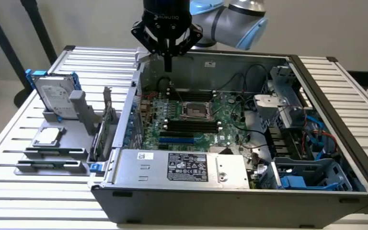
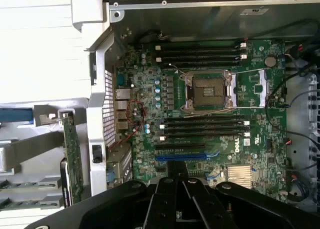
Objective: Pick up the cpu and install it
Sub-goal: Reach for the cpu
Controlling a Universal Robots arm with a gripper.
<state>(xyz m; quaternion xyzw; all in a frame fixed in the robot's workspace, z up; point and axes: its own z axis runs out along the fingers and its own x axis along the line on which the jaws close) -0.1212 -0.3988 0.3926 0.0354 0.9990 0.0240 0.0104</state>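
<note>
In the exterior view, the gripper [image 1: 168, 68] hung over the far wall of the open computer case [image 1: 235, 201], its jaws clenched together and holding nothing. The cpu [image 1: 48, 136] lay flat on a grey rack [image 1: 50, 165] outside the case, well apart from the jaws and lower, toward the exterior view's left, just in front of the upright hard drive [image 1: 55, 98]. The open socket [image 1: 192, 111] on the green board [image 1: 229, 127] lay below the jaws. In the wrist view, the gripper [image 2: 176, 184] pointed down at the board [image 2: 270, 139]. The socket [image 2: 209, 91] lay beyond the closed jaws, with black memory slots [image 2: 200, 126] between the two.
</note>
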